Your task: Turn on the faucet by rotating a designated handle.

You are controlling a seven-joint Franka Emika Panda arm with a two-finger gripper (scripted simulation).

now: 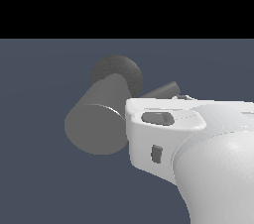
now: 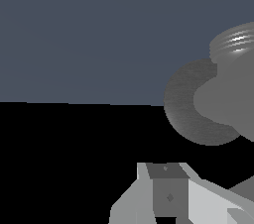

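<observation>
Faucet (image 1: 96, 124): thick matte grey cylinder, flat round end face turned toward the exterior camera, sitting at the exterior view's left of the arm and partly covered by it.
Base (image 1: 118, 72): darker, rough-textured round piece joined to the far end of the cylinder; in the wrist view it shows as a round dark disc, close ahead of the pincer.
Handle (image 1: 161, 90): slim grey rod poking sideways out of the faucet toward the exterior view's right, its lower part hidden behind the arm.
Arm (image 1: 198, 143): glossy white, filling the exterior view's lower right, right up against the faucet.
Pincer (image 2: 171, 188): only grey finger parts show in the wrist view; apart or together, cannot tell, and nothing visibly clamped.
</observation>
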